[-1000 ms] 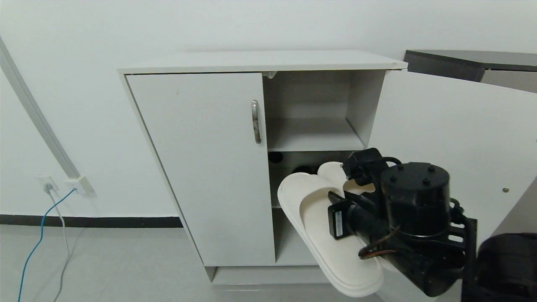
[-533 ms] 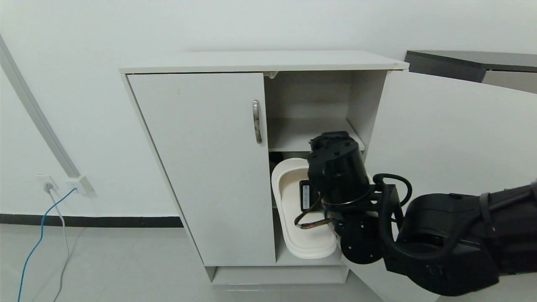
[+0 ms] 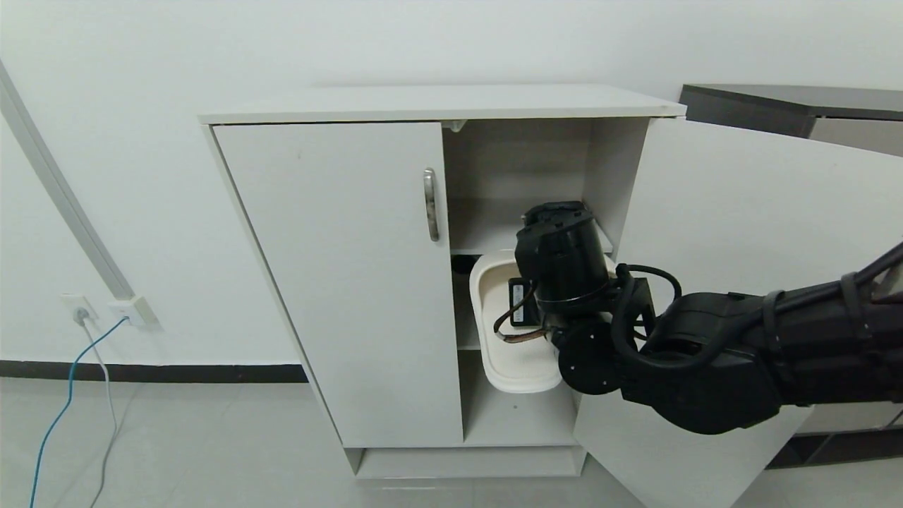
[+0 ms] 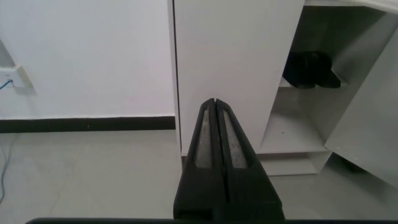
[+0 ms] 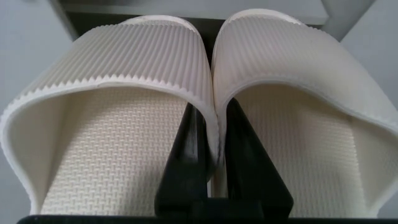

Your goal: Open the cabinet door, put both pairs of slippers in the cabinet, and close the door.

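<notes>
Within the last second the right claw [image 5: 214, 121] has carried the pair of cream ribbed foam slippers [image 3: 518, 353] from in front of the white two-door cabinet [image 3: 437, 102] up to its open side, about mid-height, so release looks near. This claw is pinched tight on both slippers' inner edges. Counted: two cream slippers, two black slippers [image 4: 311, 68] already inside the cabinet, one open door [image 3: 741, 212] and one closed door [image 3: 338, 282]. The left claw [image 4: 215, 109] is closed and empty, facing the cabinet.

No text, numbers or signs legible in any view. Small label [image 3: 520, 312] on the right arm [image 3: 712, 374] carries print, too small to read.
</notes>
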Available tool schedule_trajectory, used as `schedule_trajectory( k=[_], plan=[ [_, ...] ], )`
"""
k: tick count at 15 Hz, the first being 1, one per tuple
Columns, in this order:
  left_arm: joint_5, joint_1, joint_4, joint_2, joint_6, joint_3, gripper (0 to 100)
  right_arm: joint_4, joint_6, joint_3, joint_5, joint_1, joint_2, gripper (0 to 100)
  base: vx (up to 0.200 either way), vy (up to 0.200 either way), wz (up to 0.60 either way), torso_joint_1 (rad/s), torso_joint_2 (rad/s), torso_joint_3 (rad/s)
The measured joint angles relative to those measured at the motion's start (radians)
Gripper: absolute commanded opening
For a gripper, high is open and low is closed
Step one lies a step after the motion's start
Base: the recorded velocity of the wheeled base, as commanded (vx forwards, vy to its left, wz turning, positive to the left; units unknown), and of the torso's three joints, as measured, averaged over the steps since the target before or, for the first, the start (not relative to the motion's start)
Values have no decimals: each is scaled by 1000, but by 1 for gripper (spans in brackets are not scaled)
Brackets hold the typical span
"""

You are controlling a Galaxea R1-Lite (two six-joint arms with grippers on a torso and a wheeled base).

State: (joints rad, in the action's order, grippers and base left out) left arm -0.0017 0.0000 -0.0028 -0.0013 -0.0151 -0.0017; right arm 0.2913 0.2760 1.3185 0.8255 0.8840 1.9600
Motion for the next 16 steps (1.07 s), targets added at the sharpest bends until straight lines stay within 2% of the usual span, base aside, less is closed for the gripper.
schedule_trajectory(
  k=[12,16],
  plan=[
    [0,-1,0,0,0,0,0,1,-14,4,0,-6,2,0,200,0,0,2,2,3],
    [0,0,0,0,-1,0,0,3,-20,8,-4,-14,7,0,0,0,0,0,0,0]
  ],
)
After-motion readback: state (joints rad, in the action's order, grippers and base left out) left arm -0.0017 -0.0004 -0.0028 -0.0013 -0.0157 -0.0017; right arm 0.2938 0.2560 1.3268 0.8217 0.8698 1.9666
